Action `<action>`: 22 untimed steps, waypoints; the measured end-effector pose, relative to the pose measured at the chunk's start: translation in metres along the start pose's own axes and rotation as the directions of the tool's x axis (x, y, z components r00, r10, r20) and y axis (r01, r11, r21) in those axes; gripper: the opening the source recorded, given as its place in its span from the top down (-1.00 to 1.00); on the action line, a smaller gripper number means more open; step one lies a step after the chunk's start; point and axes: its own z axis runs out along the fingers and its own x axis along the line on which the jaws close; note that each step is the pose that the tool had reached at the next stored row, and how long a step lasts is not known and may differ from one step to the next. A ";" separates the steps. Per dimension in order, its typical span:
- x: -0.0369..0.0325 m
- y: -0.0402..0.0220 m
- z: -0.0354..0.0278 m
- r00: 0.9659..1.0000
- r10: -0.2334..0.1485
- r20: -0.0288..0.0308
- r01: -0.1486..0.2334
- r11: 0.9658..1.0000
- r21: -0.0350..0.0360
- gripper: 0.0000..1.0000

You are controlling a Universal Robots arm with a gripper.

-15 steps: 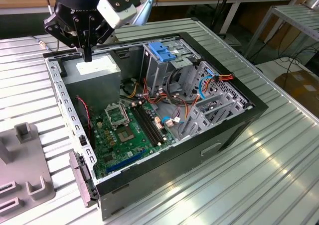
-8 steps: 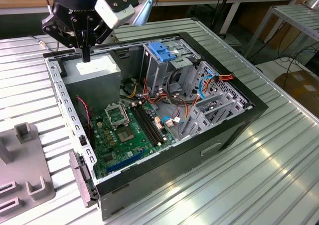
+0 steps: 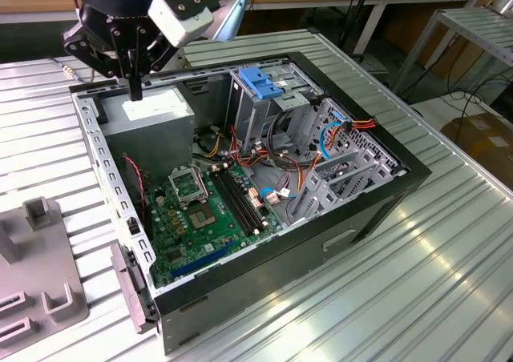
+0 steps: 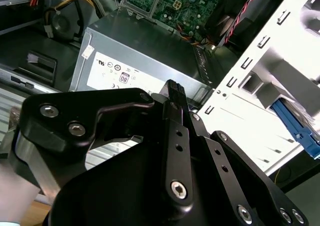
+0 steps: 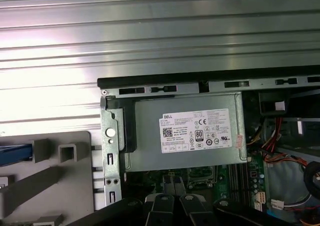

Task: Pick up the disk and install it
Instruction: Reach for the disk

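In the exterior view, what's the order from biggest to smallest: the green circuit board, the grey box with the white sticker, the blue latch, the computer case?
1. computer case
2. green circuit board
3. grey box
4. blue latch

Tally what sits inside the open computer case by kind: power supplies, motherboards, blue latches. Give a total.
Power supply: 1
Motherboard: 1
Blue latch: 1
Total: 3
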 end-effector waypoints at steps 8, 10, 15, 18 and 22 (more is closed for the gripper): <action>0.0026 -0.0002 0.0000 1.000 0.000 0.000 0.000 1.000 0.000 0.80; 0.0033 -0.0002 0.0000 1.000 0.000 0.000 0.000 1.000 0.000 0.80; 0.0051 -0.0004 -0.0001 1.000 0.000 0.000 0.000 1.000 0.000 0.80; 0.0063 -0.0005 -0.0002 1.000 0.000 0.000 0.000 1.000 0.000 0.80; 0.0078 -0.0006 -0.0001 1.000 0.000 0.000 0.000 1.000 0.000 0.80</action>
